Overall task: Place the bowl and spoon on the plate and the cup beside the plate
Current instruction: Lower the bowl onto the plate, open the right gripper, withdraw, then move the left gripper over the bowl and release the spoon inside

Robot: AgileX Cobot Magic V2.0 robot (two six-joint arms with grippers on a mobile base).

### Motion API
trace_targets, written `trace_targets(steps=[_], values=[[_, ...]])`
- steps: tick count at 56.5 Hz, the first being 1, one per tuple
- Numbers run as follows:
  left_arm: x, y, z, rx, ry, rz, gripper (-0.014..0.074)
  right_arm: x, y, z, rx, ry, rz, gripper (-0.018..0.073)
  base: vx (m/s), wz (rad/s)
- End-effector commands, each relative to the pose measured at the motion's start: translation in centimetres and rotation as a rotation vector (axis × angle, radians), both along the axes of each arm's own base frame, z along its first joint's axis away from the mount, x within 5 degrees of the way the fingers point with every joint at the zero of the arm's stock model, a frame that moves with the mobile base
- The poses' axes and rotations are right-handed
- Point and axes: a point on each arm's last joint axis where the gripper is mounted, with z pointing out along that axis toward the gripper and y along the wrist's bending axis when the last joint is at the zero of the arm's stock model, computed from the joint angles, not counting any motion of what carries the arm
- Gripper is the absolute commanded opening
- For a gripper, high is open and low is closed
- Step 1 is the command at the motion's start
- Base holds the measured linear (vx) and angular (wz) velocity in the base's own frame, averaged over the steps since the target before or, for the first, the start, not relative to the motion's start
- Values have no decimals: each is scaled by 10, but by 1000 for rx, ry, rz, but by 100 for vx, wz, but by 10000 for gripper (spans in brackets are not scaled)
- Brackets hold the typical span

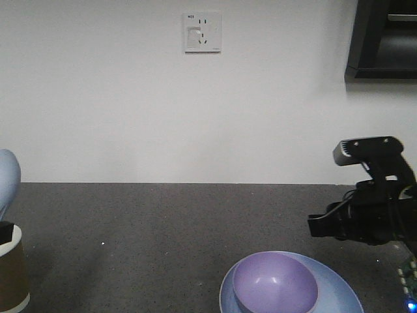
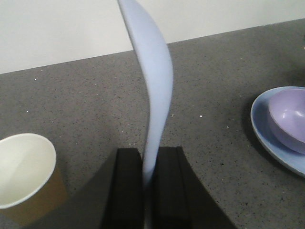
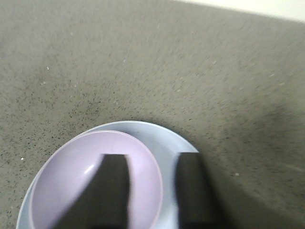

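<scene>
Pale blue plastic fills the left wrist view: the spoon [image 2: 155,95] is pinched by 1 end in the left gripper [image 2: 148,160], clear of the dark speckled counter [image 1: 163,228]; its long axis runs straight on from the fingers toward the wall, seen edge-on and bowed, and its far end leaves the frame, so we cannot tell scoop from handle. The lavender bowl [image 1: 273,283] already sits on the plate [image 1: 342,290]; the right gripper [image 3: 151,157] hovers there with its 2 fingers apart and nothing held, well clear of the bowl's rim. We judge the spoon step to be in hand; next the left arm should travel right and lay the spoon on bare plate beside the bowl, once the right arm clears. The paper cup [image 2: 24,171] stands upright, well apart from the plate.
</scene>
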Motion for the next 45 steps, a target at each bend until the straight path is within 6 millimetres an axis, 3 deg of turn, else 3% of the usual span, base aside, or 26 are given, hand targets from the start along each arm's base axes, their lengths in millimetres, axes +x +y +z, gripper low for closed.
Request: trace_targets(steps=[1,11,18,30,45], values=[[10,-3,25,-10,-64,-5,0,-21,-6,26,-3,-133,-28,-16,0,0],[38,-13,29,89,36,-94,0,-53,-11,23,0,-168,-36,-12,0,0],[63,-32,26,69,127,-207,0,-68,-13,15,-4,-166,-38,-11,0,0],[98,-83,21,36,176,-389,0,-84,-15,9,-3,-182,-43,-11,0,0],[124,-145,7,76,284,-570,0,-89,-15,10,-3,-177,-36,-10,0,0]])
